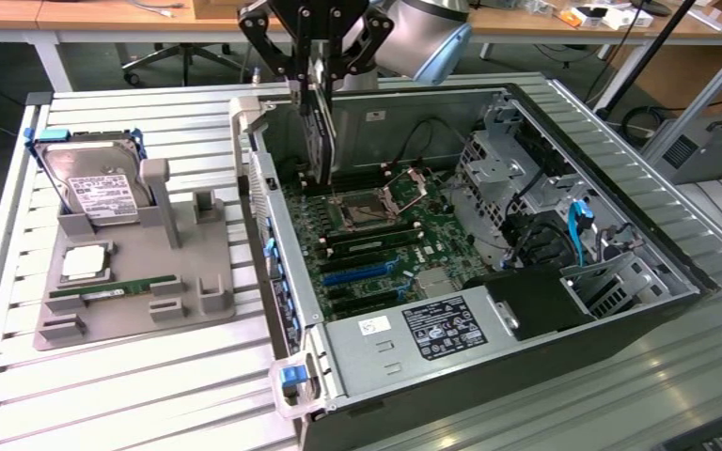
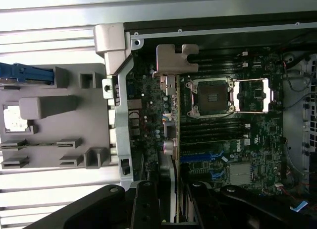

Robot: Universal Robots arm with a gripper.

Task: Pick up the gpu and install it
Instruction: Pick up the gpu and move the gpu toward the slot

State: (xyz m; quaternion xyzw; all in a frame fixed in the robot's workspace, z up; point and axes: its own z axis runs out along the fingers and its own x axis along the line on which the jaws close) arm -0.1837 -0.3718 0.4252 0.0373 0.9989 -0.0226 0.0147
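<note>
The gpu (image 1: 317,132) hangs on edge, long side level, pinched at its upper edge by the gripper (image 1: 317,80), whose two fingers (image 2: 146,204) are closed narrowly on the thin card. In the wrist view the silver bracket (image 2: 176,58) is at the end away from the fingers. The card is inside the open computer case (image 1: 662,254), over the far part of the motherboard (image 1: 399,244) and just beside the case's wall on the exterior view's left. Whether its lower edge touches the board I cannot tell. To the exterior view's right of the card there is open room over the one open CPU socket (image 1: 368,209). Nearer lies one blue slot (image 1: 358,272), then one power supply (image 1: 436,329) against the near wall. Outside the case, on the exterior view's left, one gray holder tray (image 1: 135,315) carries one hard drive (image 1: 101,193), one silver square chip (image 1: 86,263) and one RAM stick (image 1: 117,289), well apart from the card.
</note>
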